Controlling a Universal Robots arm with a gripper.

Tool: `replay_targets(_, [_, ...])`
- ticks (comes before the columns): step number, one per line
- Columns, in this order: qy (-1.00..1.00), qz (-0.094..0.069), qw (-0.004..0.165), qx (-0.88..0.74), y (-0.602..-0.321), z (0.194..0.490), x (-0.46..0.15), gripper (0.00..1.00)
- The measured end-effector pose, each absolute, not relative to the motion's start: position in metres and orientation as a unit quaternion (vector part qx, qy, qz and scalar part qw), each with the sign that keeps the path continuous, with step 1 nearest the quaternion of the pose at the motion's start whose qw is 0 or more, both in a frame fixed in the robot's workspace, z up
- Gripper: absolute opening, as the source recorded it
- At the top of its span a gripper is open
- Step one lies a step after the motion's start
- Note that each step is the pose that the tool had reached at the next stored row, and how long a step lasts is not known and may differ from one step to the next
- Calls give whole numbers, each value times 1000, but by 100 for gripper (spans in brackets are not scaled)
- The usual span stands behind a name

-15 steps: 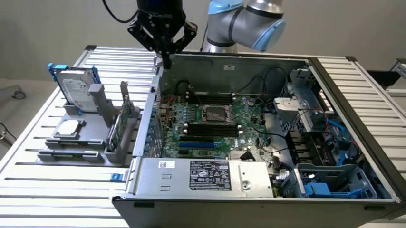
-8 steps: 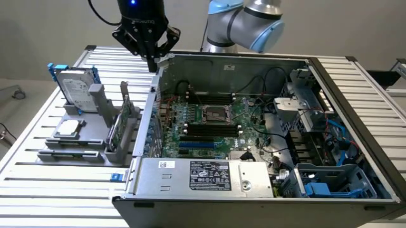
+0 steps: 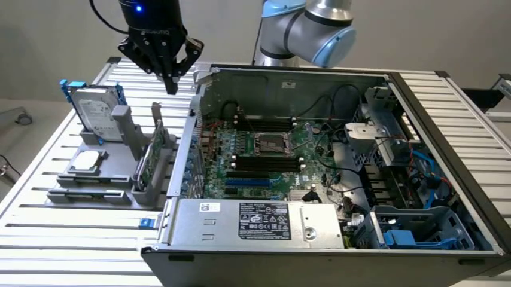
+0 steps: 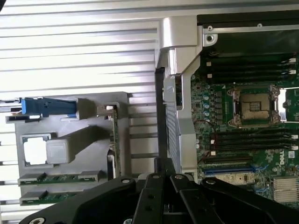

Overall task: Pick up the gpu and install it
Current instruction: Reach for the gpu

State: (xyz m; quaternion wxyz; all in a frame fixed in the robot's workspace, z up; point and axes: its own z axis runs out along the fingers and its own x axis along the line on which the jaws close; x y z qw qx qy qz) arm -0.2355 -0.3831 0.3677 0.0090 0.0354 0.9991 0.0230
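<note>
The gpu [image 3: 152, 156] stands on edge in a grey holder [image 3: 96, 194] on the exterior view's left, beside the open computer case; its green board and silver bracket end show. In the wrist view the gpu [image 4: 113, 140] appears edge-on in the holder [image 4: 88, 135]. My gripper [image 3: 170, 84] hangs above and behind the card, near the case's back corner. Its fingers are shut to a point with nothing between them. The black gripper [image 4: 163, 164] sits between the holder and the case wall in the wrist view.
The holder also carries a silver hard drive in a blue frame [image 3: 96, 110], a small square chip [image 3: 86, 160] and two memory sticks [image 4: 56, 178]. The open case [image 3: 383, 78] shows the motherboard [image 3: 267, 143] with blue slots [image 3: 248, 179]. A slatted table [image 3: 72, 239] lies underneath.
</note>
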Motion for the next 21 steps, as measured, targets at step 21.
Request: replay_targets(21, [999,22,-3,27,-398,352,-278,11])
